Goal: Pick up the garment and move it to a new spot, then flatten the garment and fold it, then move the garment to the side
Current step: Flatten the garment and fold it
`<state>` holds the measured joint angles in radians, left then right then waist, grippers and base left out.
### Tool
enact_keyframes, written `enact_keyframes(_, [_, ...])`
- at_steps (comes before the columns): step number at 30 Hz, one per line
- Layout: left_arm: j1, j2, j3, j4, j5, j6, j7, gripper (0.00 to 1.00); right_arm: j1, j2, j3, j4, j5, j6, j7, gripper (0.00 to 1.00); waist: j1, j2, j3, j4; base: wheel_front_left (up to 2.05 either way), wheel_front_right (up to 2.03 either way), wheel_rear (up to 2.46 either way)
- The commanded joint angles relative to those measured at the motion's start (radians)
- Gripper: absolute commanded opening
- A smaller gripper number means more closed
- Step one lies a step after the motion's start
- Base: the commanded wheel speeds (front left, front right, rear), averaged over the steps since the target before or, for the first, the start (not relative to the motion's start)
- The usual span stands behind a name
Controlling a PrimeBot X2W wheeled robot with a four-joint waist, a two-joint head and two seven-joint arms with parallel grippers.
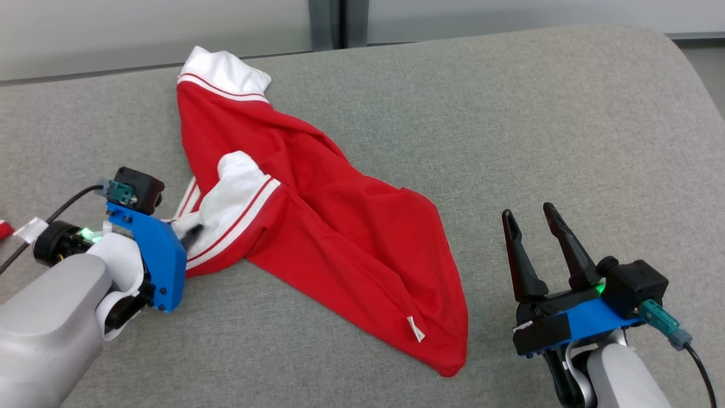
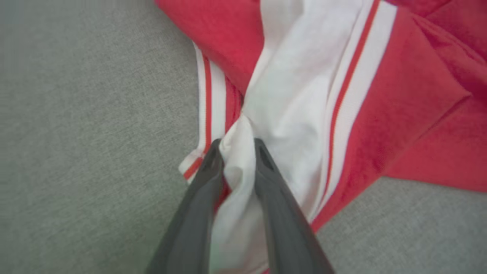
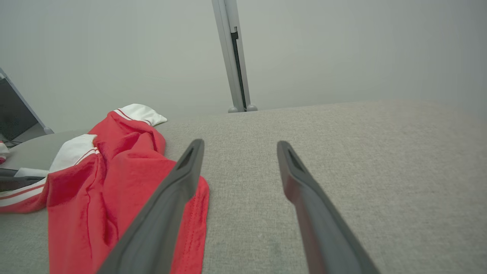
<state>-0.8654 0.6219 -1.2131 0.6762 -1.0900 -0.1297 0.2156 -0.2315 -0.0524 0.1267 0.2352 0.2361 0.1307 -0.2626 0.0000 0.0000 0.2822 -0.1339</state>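
I see a wide grey cushion point(image 1: 566, 141) spanning the whole work area. The red shirt point(image 1: 340, 226) lies crumpled on it, left of centre, running from the far left toward the near middle. Its white-trimmed sleeve point(image 1: 238, 192) is folded over on the left side. My left gripper point(image 2: 237, 146) is at the near left, its two fingers clamped on a bunched fold of that white sleeve cloth. My right gripper point(image 1: 532, 218) is at the near right, fingers spread, holding nothing, apart from the shirt's hem. A small white tag point(image 1: 415, 328) shows near that hem.

Soft cloth garment point(image 1: 317, 226), matt woven couch point(image 1: 566, 141)
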Motion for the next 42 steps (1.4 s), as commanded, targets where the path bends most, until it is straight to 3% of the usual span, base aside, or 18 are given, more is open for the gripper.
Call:
enact_keyframes(1, [0.013, -0.003, 0.0, 0.003, 0.009, 0.005, -0.031, 0.0, 0.013, -0.004, -0.004, 0.001, 0.0, 0.0, -0.004, 1.0, 0.0, 0.0, -0.01, 0.003, 0.0, 0.0, 0.0])
enact_keyframes(7, [0.044, -0.006, 0.03, -0.032, 0.031, 0.027, -0.188, 0.0, 0.043, -0.007, -0.015, 0.003, -0.004, 0.0, -0.004, 1.0, 0.0, 0.0, -0.055, 0.028, 0.0, 0.0, 0.0])
enact_keyframes(13, [0.137, -0.004, 0.056, -0.121, 0.034, 0.081, -0.351, 0.0, 0.08, -0.007, -0.03, 0.004, -0.002, 0.0, -0.004, 1.0, 0.0, 0.0, -0.087, 0.079, 0.0, 0.0, 0.0])
enact_keyframes(21, [0.291, -0.025, 0.054, -0.24, 0.105, 0.204, -0.47, 0.0, 0.1, -0.013, -0.048, 0.001, -0.005, 0.0, -0.004, 1.0, 0.0, 0.0, -0.092, 0.144, 0.0, 0.0, 0.0])
enact_keyframes(23, [0.333, -0.045, 0.061, -0.26, 0.11, 0.215, -0.476, 0.0, 0.105, -0.015, -0.05, 0.003, -0.005, 0.0, -0.004, 1.0, 0.0, 0.0, -0.092, 0.159, 0.0, 0.0, 0.0])
enact_keyframes(24, [0.352, -0.054, 0.065, -0.265, 0.108, 0.215, -0.478, 0.13, 0.107, -0.015, -0.05, 0.004, -0.004, 0.0, -0.004, 1.0, 0.0, 0.0, -0.092, 0.165, 0.0, 0.0, 0.0])
enact_keyframes(25, [0.37, -0.062, 0.075, -0.267, 0.104, 0.214, -0.48, 0.65, 0.107, -0.017, -0.048, 0.006, -0.004, 0.0, -0.004, 1.0, 0.0, 0.0, -0.092, 0.168, 0.0, 0.0, 0.0])
enact_keyframes(26, [0.379, -0.064, 0.083, -0.261, 0.115, 0.22, -0.481, 1.0, 0.106, -0.018, -0.046, 0.007, -0.005, 0.0, -0.004, 1.0, 0.0, 0.0, -0.092, 0.171, 0.0, 0.0, 0.0])
enact_keyframes(30, [0.405, -0.092, 0.155, -0.289, 0.145, 0.224, -0.481, 1.0, 0.103, -0.019, -0.042, 0.01, -0.005, 0.0, -0.004, 1.0, 0.0, 0.0, -0.097, 0.177, 0.0, 0.0, 0.0])
enact_keyframes(37, [0.493, -0.117, 0.457, -0.425, 0.309, 0.221, -0.481, 1.0, 0.105, -0.026, -0.041, 0.011, 0.0, 0.0, -0.004, 1.0, 0.0, 0.0, -0.105, 0.168, 0.0, 0.0, 0.0])
enact_keyframes(42, [0.49, -0.121, 0.546, -0.39, 0.393, 0.202, -0.481, 1.0, 0.101, -0.025, -0.034, 0.019, 0.003, 0.0, -0.004, 1.0, 0.0, 0.0, -0.105, 0.139, 0.0, 0.0, 0.0])
